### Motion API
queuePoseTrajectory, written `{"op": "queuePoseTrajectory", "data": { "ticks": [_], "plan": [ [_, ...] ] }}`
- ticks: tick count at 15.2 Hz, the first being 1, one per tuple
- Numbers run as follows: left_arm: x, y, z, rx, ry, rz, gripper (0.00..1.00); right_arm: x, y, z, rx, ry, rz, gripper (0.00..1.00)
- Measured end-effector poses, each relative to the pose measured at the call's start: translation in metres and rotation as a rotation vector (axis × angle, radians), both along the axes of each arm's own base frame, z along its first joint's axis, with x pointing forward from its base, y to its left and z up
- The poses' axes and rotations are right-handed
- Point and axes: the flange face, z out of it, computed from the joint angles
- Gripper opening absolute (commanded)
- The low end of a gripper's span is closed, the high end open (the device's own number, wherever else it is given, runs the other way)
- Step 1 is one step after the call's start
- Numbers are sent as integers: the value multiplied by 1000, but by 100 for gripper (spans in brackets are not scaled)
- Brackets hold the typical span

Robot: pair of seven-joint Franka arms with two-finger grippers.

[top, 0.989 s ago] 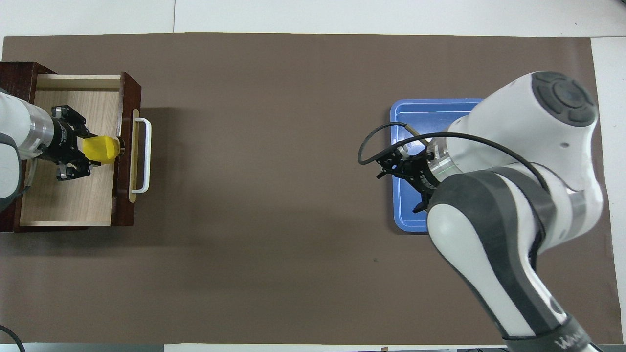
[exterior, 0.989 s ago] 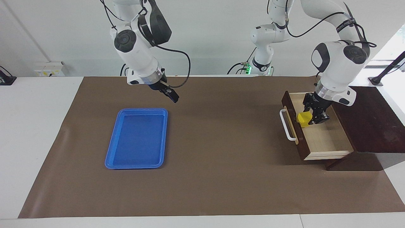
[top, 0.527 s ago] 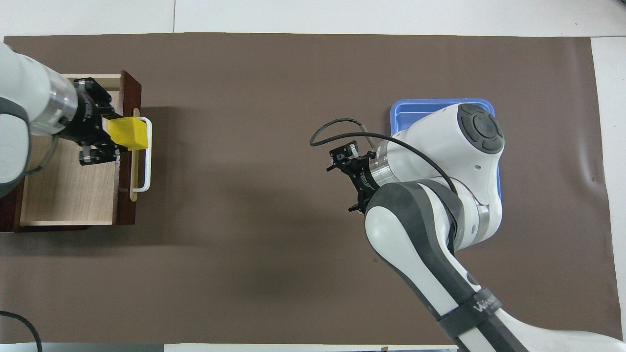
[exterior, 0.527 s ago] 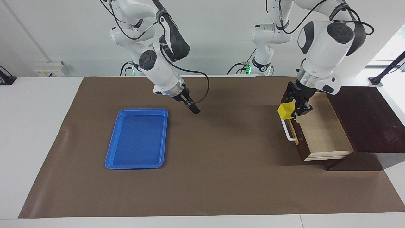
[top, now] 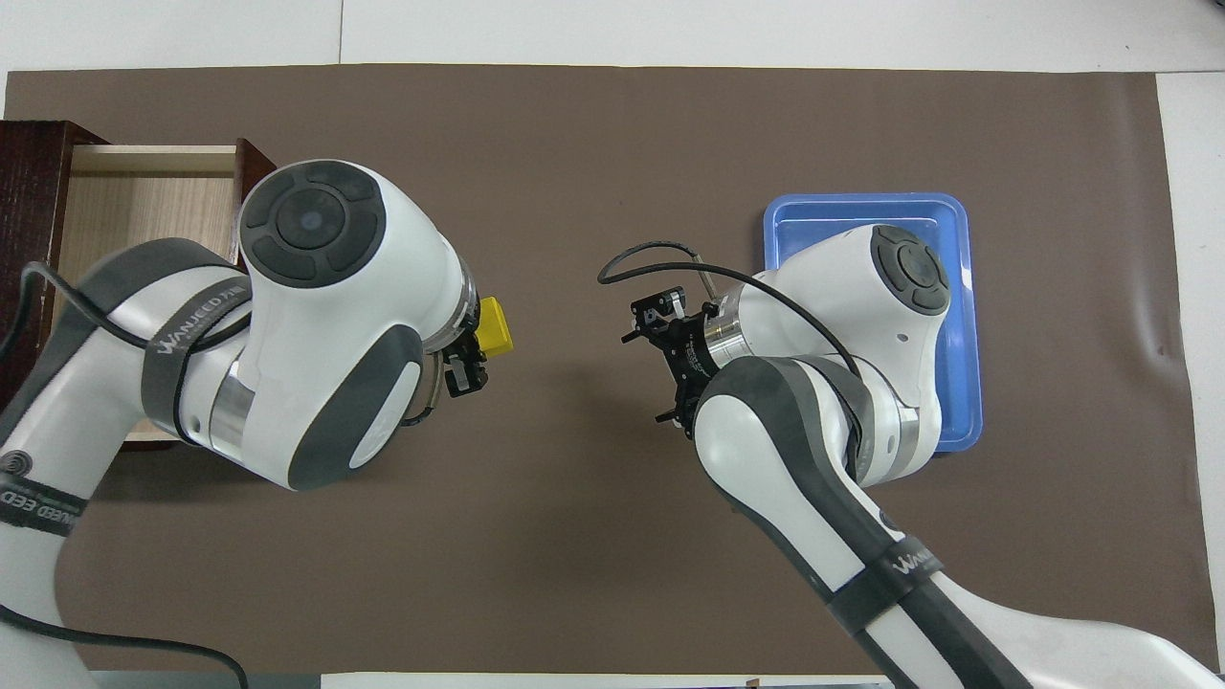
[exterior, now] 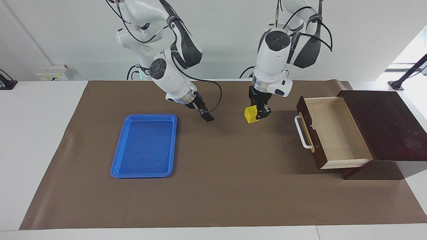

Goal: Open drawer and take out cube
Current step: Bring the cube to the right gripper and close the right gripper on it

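Note:
The drawer point(exterior: 337, 133) stands pulled open toward the left arm's end of the table. Its pale wood inside is bare and its white bar handle point(exterior: 302, 131) faces the table's middle. In the overhead view the drawer point(top: 144, 191) is partly covered by my left arm. My left gripper point(exterior: 257, 114) is shut on the yellow cube point(exterior: 250, 115) and holds it over the brown mat, between the drawer and the blue tray. The cube point(top: 496, 325) shows at the left gripper's point(top: 481, 343) tip in the overhead view. My right gripper point(exterior: 205, 115) hangs over the mat beside the tray, a short way from the cube.
A blue plastic tray point(exterior: 146, 115) lies empty on the mat toward the right arm's end; my right arm covers part of the tray point(top: 861, 199) from above. The dark wooden box point(exterior: 383, 126) holds the drawer. The brown mat point(exterior: 217, 186) covers the table.
My left gripper lifted the cube out of the drawer and carried it over the mat toward the table's middle. My right gripper moved from the tray's corner toward the middle.

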Motion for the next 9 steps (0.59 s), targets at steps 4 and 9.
{"op": "queuePoseTrajectory", "data": {
  "ticks": [4,9],
  "plan": [
    [-12,-18,-10,-3,-4,21,0,19,11,-28,62,57,-62,100],
    [-20,-30,-17,-14,-19,38,0,31,31,-38,132,94,-94,100]
  ]
}}
